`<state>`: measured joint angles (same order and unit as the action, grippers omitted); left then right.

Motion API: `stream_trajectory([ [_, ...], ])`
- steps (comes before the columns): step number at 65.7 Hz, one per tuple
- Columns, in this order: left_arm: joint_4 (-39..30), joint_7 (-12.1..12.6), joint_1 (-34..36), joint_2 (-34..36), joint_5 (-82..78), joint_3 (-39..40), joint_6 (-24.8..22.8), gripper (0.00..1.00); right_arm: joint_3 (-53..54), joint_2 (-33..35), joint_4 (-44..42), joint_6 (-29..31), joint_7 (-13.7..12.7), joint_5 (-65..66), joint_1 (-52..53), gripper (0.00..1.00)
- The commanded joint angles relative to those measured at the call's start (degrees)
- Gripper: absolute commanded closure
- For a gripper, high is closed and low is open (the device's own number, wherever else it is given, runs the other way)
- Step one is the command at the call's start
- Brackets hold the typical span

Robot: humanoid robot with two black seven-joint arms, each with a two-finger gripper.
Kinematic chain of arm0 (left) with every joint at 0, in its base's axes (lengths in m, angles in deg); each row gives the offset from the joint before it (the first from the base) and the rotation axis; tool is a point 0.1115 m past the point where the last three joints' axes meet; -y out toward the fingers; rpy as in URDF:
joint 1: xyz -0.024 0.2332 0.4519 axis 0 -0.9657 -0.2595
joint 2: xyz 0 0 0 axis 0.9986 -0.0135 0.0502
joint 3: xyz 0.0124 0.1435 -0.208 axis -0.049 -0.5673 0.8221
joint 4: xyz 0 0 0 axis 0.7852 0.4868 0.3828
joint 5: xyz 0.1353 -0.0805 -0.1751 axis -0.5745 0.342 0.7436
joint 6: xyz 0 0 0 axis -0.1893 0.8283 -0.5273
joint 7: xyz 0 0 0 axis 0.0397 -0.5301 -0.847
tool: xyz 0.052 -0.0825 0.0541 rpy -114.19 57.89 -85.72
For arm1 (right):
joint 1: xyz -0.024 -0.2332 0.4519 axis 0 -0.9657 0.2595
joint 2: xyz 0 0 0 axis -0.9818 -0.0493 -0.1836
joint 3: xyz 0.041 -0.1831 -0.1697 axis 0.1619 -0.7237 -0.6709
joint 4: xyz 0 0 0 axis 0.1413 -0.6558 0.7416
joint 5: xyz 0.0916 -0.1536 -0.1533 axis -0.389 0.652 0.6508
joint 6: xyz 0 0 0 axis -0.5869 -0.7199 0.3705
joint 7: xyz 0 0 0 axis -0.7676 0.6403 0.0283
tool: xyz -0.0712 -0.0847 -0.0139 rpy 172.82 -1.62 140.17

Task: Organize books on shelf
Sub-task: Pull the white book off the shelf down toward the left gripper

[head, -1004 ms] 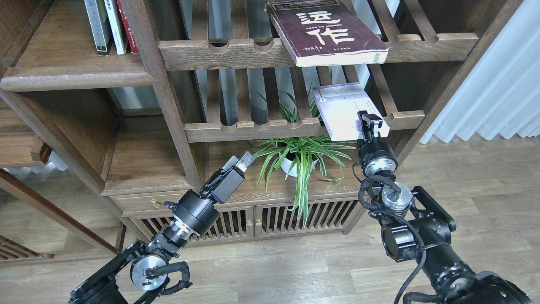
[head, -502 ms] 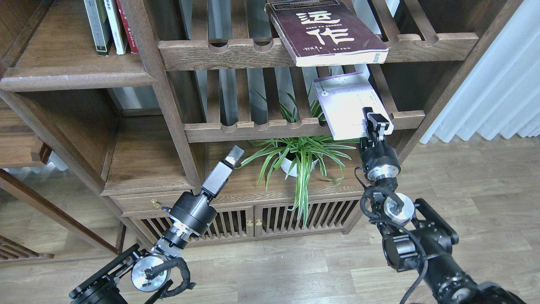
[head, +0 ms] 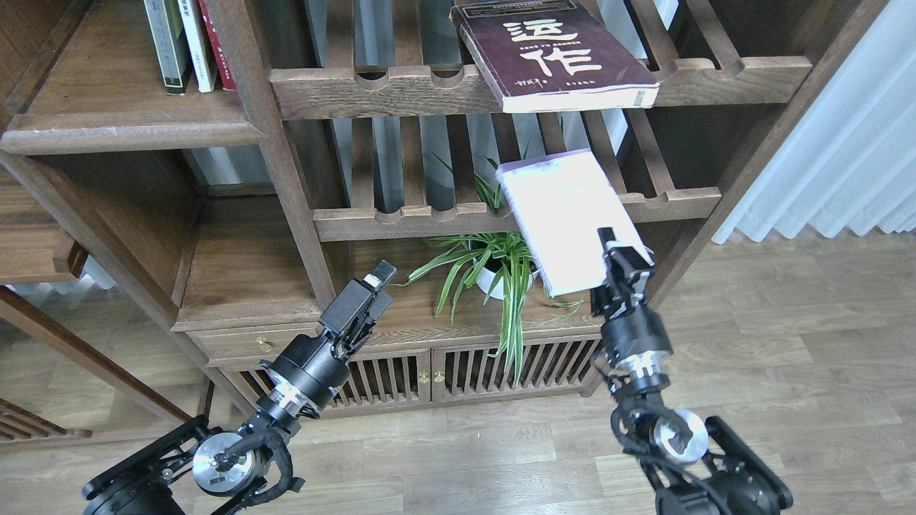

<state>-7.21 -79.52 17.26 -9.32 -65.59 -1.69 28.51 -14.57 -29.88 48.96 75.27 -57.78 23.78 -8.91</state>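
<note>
Since a second ago, I am drawing the pale lavender-white book (head: 565, 218) off the lower slatted rack (head: 515, 214) toward me; it is now hanging in the air in front of that rack's rail, tilted, its far corner overlapping the rail. My right gripper (head: 621, 261) is clenching the book's near right corner. My left gripper (head: 368, 290) is now sitting lower and further left than before, in front of the cabinet, holding nothing; its fingers are wide apart. The dark maroon book (head: 554, 57) is lying flat on the upper slatted rack (head: 401, 82), poking out over its front rail. Three upright books (head: 189, 43) are standing on the flat shelf (head: 136, 121) at upper left. A spider plant (head: 501, 268) is sitting beneath the held book.
</note>
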Motion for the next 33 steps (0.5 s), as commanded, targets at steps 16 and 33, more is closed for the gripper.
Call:
stream_trajectory([
  [16, -0.17, 0.44, 1.2, 3.93, 1.38, -2.88, 0.0, 0.02, -5.93, -0.11, 2.35, 0.0, -0.04, 0.53, -0.82, 0.95],
  [33, -0.08, 0.44, 1.82, 3.58, 1.03, -4.64, 0.0, 0.01, -7.95, -1.42, 3.67, 0.0, 0.05, 5.36, -0.91, 0.95],
])
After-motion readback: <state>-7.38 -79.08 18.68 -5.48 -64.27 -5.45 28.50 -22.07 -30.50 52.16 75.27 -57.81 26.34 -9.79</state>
